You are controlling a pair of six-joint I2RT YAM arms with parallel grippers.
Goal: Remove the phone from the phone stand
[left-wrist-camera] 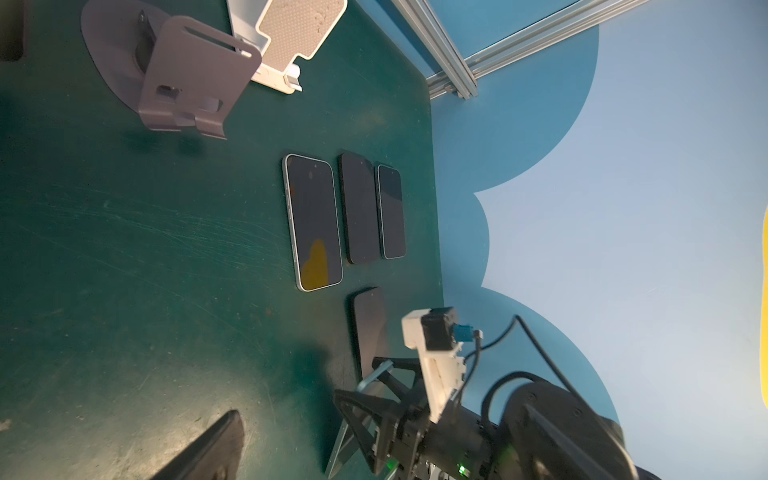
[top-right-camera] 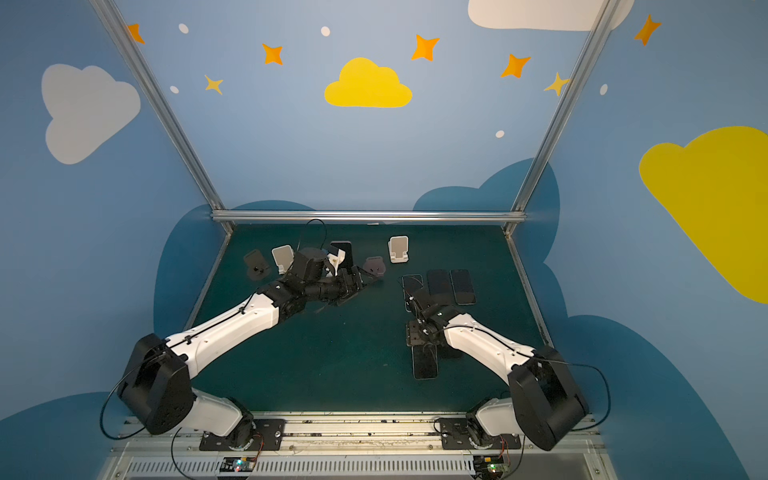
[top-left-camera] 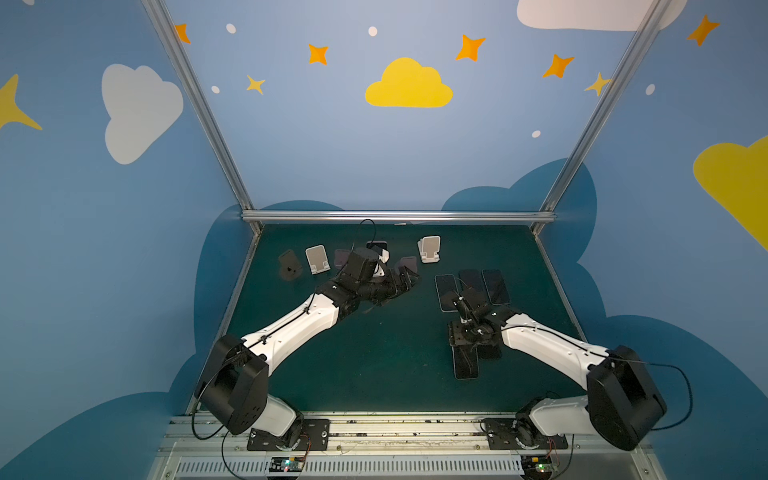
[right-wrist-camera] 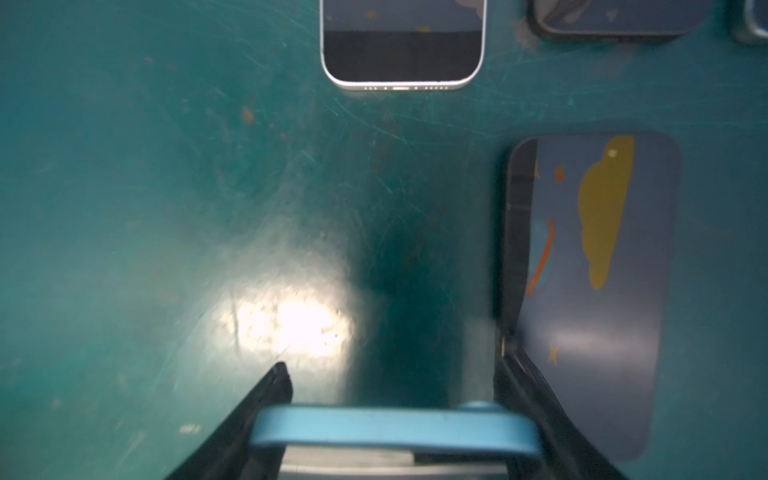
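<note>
The blue-edged phone [right-wrist-camera: 395, 428] is clamped between the jaws of the right gripper [left-wrist-camera: 368, 388] above the green table [right-wrist-camera: 124, 208]. It is beside a flat-lying phone [right-wrist-camera: 602, 291] and near a row of three phones [left-wrist-camera: 357, 208]. The left gripper [top-left-camera: 409, 277] is empty, jaws wide apart, by a grey phone stand [left-wrist-camera: 195, 79].

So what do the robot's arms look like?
The left arm and right arm have smooth white shells with chunky black joints. Thin black cables run along them. The left gripper and right gripper are black, built from open triangle frames. A white camera mount sits on the right wrist.
</note>
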